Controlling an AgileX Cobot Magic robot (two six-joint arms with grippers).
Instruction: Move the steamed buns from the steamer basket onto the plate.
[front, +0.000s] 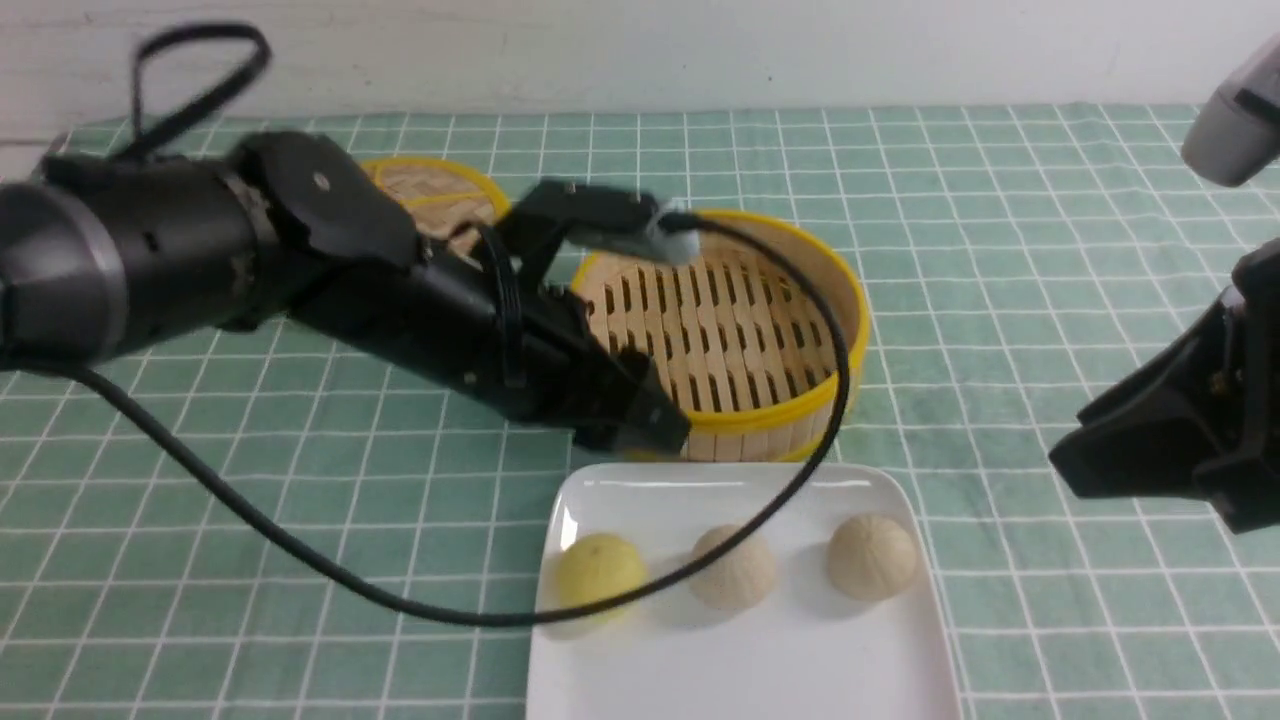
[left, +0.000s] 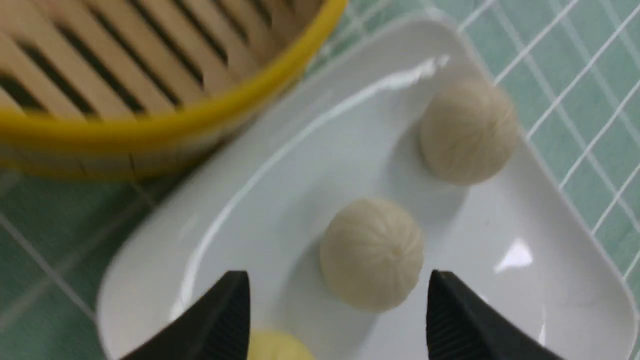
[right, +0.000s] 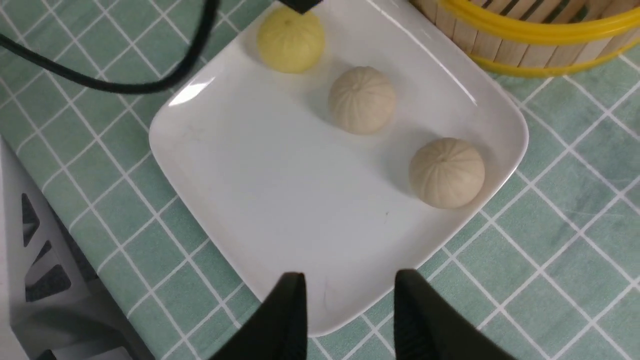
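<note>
A pale green cloth (front: 1000, 250) ruled with a white grid covers the table, and a plain white wall stands behind it. On the cloth sits the round bamboo steamer basket (front: 770, 412) with bright yellow rims and a slatted floor. Just in front of it, on the robot's side, lies the glossy white squarish plate (front: 740, 670); whether the two touch cannot be told. All three steamed buns rest on the plate in a row toward its far edge, apart from one another: the pale yellow bun (front: 598, 570) on the left, a cream bun (front: 733, 568) in the middle and a second cream bun (front: 872, 557) on the right. The left gripper (front: 650, 420) hangs where the basket's near rim meets the plate's far edge, its black fingers (left: 220, 325) spread wide and gripping nothing. In the left wrist view the middle bun shows between them, clear of both. A black cable (front: 300, 550) sags from the left arm and, in the front view, crosses the yellow and middle buns. The right gripper (right: 350, 280) hovers near the plate's right side, jaws parted and empty. A flat woven yellow-rimmed lid (front: 440, 190) lies behind the left arm.
</note>
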